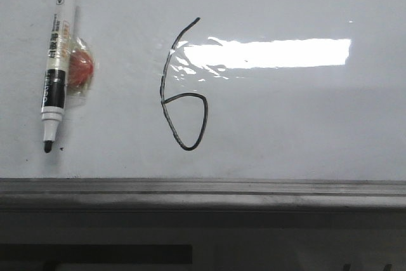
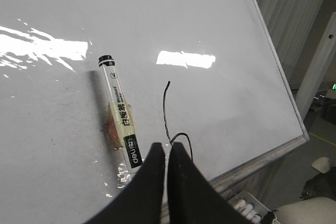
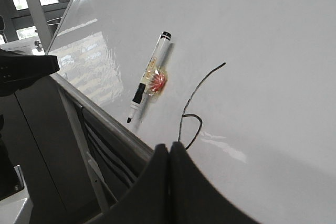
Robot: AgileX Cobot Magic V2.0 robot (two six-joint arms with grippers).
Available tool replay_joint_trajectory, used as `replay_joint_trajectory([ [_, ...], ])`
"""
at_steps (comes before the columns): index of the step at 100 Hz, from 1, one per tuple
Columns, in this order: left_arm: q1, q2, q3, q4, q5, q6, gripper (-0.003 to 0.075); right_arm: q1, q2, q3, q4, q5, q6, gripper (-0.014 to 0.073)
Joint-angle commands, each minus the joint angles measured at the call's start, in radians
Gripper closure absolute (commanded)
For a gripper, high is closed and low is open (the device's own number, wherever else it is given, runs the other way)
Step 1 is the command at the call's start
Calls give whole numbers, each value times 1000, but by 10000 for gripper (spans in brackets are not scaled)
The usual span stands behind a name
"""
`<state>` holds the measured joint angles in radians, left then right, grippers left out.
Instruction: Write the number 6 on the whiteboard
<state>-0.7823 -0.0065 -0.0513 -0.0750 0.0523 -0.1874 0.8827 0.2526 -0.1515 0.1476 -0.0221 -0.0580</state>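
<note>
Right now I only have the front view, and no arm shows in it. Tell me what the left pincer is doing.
Observer: The left pincer is shut with nothing in it, clear of the whiteboard. In its wrist view its tips overlap the bottom of the number 6.
Operator: Now report the right one.
Observer: The right pincer is also shut and empty. The marker rests on the board, apart from it.

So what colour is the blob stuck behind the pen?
Red, under clear wrap; the front view shows it best.
</note>
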Motion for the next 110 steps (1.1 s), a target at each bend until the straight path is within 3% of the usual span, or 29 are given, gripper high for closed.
replay_joint_trajectory([
  [1,2,-26,-29,2,-73,0,739,-5,6,-28,-9,-72,-6,653],
  [29,2,-26,-29,4,-73,0,739,-5,6,-28,-9,-72,-6,653],
  [42,54,-26,-29,135,-52,0,739,-5,6,-28,-9,-72,-6,653],
  [57,240,-26,-29,137,19,0,739,-5,6,-28,-9,-72,-6,653],
  [80,574,-26,-25,111,25,0,739,-5,6,-28,-9,-72,-6,653],
  [110,784,-28,102,96,63,2,739,-5,6,-28,-9,-72,-6,653],
])
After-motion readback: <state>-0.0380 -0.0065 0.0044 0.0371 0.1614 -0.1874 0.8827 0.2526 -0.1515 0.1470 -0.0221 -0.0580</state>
